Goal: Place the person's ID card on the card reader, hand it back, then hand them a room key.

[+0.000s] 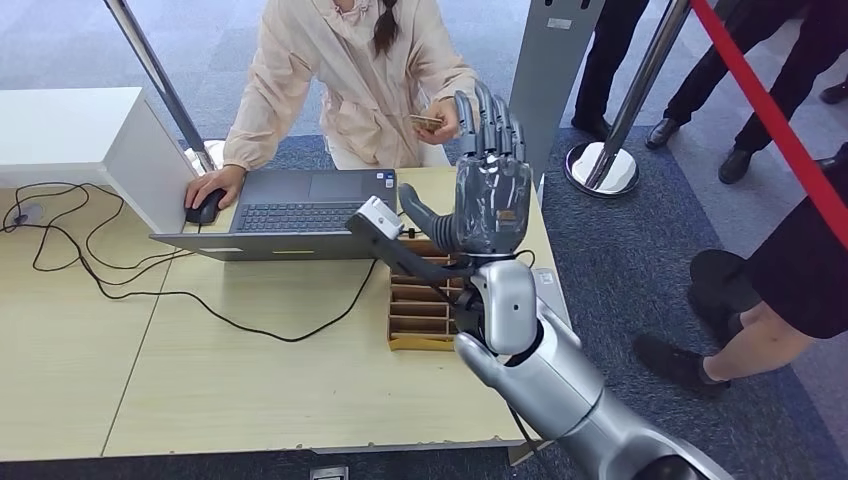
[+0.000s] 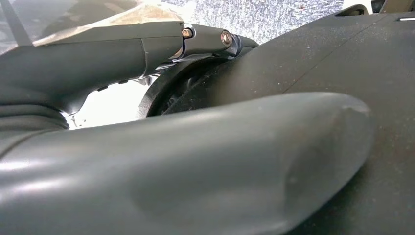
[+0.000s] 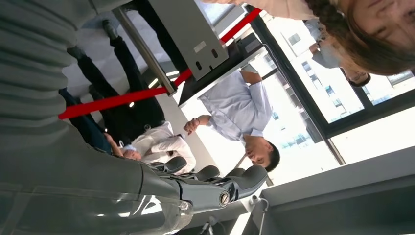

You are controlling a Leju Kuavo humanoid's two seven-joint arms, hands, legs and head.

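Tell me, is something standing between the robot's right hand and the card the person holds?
Nothing visible does. The right hand is raised, empty, fingers apart, beside the card in the person's hand.

The right arm (image 1: 560, 380) rises from the lower right with its right hand (image 1: 487, 190) raised upright, fingers (image 1: 495, 120) straight and slightly apart, thumb (image 1: 425, 215) out to the side, holding nothing, while the left hand (image 2: 195, 161) shows close up, its grasp unclear.
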